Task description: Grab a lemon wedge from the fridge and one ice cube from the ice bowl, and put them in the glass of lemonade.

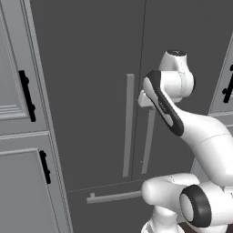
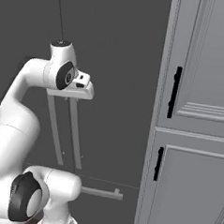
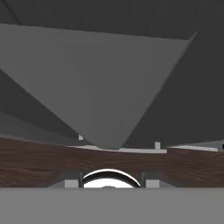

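Rendered home kitchen. Tall dark grey double-door fridge (image 1: 91, 91) fills middle, long light-grey bar handles (image 1: 129, 125) at door seam, bottom drawer with horizontal handle (image 1: 113, 196). Lighter grey panelled cabinets (image 2: 198, 119) flank it both sides, short black handles (image 2: 174, 92). Dark wood-plank floor (image 3: 39, 164) below.

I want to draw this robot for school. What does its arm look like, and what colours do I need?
Use white and black. The arm is made of smooth, rounded white tubes, like fat sausages joined together. Each joint has a round dark cap or a black band, and one long black stripe runs along a link. The hand at the end is a small, blocky white piece. No cables show.
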